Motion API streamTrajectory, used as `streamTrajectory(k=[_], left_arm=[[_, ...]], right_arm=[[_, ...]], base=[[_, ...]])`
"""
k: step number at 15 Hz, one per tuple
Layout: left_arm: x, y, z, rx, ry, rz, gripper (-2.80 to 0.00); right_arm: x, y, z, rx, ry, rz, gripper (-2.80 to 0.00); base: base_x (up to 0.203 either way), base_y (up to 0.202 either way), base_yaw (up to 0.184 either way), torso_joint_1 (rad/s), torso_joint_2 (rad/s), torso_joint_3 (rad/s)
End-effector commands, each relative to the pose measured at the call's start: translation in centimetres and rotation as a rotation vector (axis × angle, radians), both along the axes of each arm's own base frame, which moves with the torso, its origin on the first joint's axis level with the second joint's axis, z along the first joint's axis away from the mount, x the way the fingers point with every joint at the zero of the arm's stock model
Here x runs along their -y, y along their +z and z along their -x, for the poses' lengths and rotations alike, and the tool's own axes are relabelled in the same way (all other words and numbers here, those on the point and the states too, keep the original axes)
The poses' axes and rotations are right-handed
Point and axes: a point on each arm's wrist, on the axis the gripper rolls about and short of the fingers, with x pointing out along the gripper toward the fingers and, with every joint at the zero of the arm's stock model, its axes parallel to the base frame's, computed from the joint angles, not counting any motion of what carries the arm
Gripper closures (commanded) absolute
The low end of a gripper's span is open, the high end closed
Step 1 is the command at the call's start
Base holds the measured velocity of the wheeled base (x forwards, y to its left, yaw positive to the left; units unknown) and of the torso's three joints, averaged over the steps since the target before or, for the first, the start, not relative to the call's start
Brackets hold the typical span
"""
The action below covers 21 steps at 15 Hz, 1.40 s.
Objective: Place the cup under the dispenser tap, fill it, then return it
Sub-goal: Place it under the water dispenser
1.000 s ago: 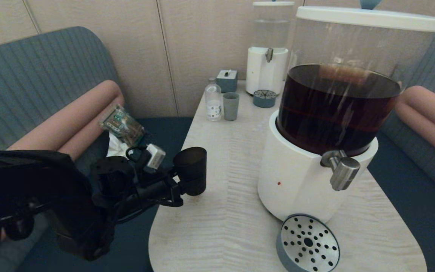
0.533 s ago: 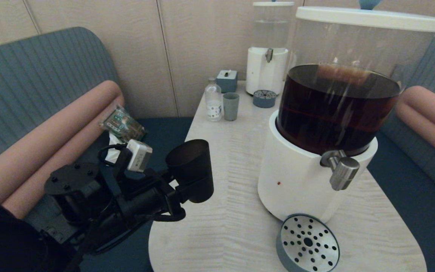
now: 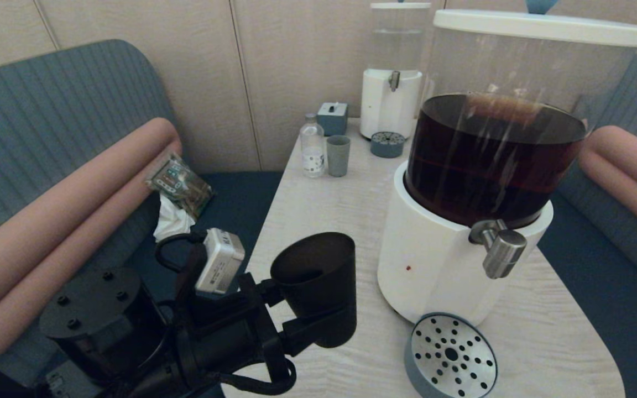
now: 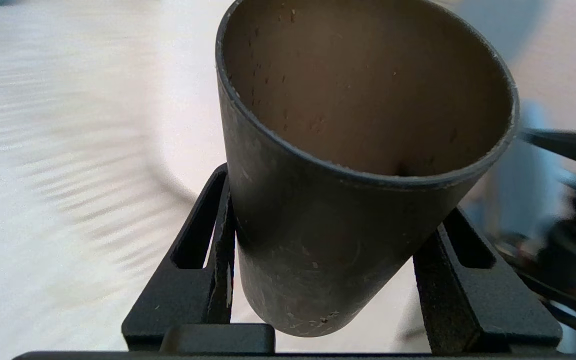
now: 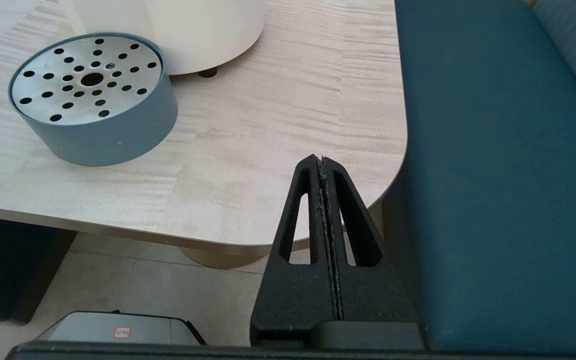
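The matte black cup (image 3: 318, 287) hangs above the near left part of the table, tilted, with my left gripper (image 3: 302, 323) shut on its lower body. Up close, the cup (image 4: 348, 165) fills the left wrist view, empty, with a black finger (image 4: 213, 260) on each side. The brushed-steel dispenser tap (image 3: 500, 250) juts from the white base of the big dispenser (image 3: 462, 221) holding dark brown liquid, to the right of the cup. My right gripper (image 5: 322, 162) rests shut beside the table's near right corner.
A round perforated drip tray (image 3: 451, 356) lies beneath the tap (image 5: 93, 95). Farther back stand a pale grey-green cup (image 3: 338, 155), a small bottle (image 3: 312, 146), a small grey box (image 3: 332, 117) and a clear-liquid dispenser (image 3: 393, 72). Sofas flank the table (image 3: 324, 221).
My left gripper has carried the cup to the right and toward the near side, from the table's left edge to over the table, closer to the dispenser. The cup now tilts more.
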Motion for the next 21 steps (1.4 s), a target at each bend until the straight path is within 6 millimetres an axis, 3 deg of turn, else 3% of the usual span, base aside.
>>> streamTrajectory(k=[1,6,12,17,21], left_arm=[[1.5,-0.3,0.5,0.001,-0.065,-0.004,0.0],[5.4,-1.3,0.1,0.044,-0.152,-0.028,0.0],[7.6,-2.3,0.0,0.042,-0.229,-0.043,0.0],[10.9,-3.9,-1.8,0.053,-0.252,-0.036,0.0],[12.0,-4.9,-2.7,0.05,-0.247,-0.04,0.0]], right_arm=[[0.0,0.0,0.0,-0.001,0.0,0.0,0.0],[0.0,0.0,0.0,-0.001,0.0,0.0,0.0],[0.0,0.0,0.0,-0.001,0.0,0.0,0.0],[0.0,0.0,0.0,-0.001,0.0,0.0,0.0],[0.0,0.0,0.0,-0.001,0.0,0.0,0.0]], base=[[0.0,0.0,0.0,0.0,0.0,0.0],[0.0,0.0,0.0,0.0,0.0,0.0],[0.0,0.0,0.0,0.0,0.0,0.0],[0.0,0.0,0.0,0.0,0.0,0.0],[0.0,0.0,0.0,0.0,0.0,0.0]])
